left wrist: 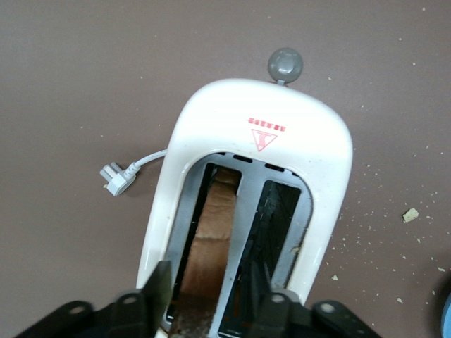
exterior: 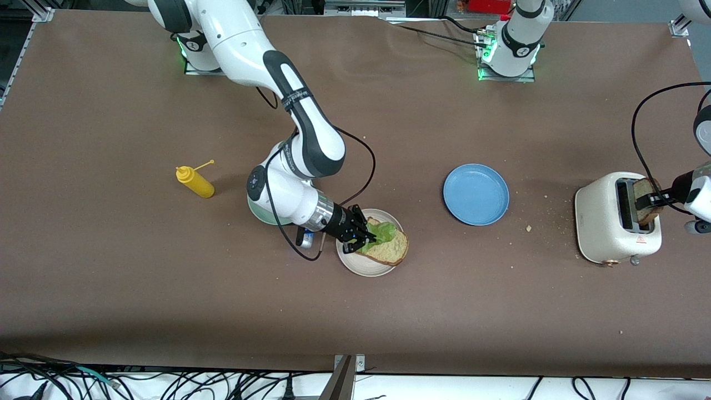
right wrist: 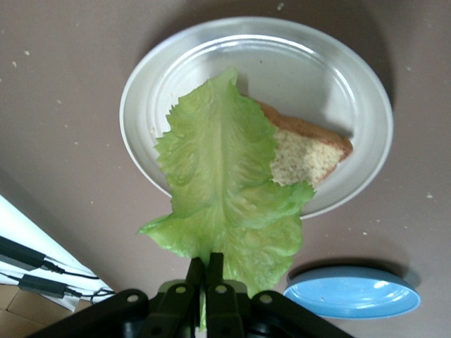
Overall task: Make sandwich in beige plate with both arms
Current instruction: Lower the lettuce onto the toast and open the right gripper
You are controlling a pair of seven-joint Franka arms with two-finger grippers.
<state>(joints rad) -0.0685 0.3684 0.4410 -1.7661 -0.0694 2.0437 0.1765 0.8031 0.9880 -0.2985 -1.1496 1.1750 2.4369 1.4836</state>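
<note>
**A:** Where was the right gripper [exterior: 364, 236]?

**B:** Just left of the front view's centre, over the beige plate [exterior: 355, 265]. Its fingers [right wrist: 206, 278] were pinched tight on the stem end of the lettuce leaf [right wrist: 225, 190]. In the right wrist view the leaf hung spread over the plate and covered most of the bread slice [right wrist: 310, 151] lying there, with only one crusted corner showing.

**A:** And the arm's pose?

**B:** The right arm [exterior: 300, 128] came down from its base at the upper left of the front view, bent sharply at the elbow, and angled its wrist down toward the plate. A mint green plate [exterior: 261, 214] showed partly under that wrist.

**A:** The left gripper [exterior: 664, 197]?

**B:** At the right edge of the front view, over the toaster [exterior: 605, 222]. Its fingers [exterior: 655, 199] were set either side of a toast slice [exterior: 647, 200] sticking up from one slot, but they had not yet closed on it. In the left wrist view the fingers [left wrist: 158, 285] framed the slot with the toast [left wrist: 211, 246] in it.

**A:** Anything else around?

**B:** A blue plate [exterior: 476, 194] lay between the beige plate and the toaster, and a yellow mustard bottle [exterior: 195, 182] lay toward the left of the front view. Crumbs [exterior: 529, 228] were scattered near the toaster.
</note>
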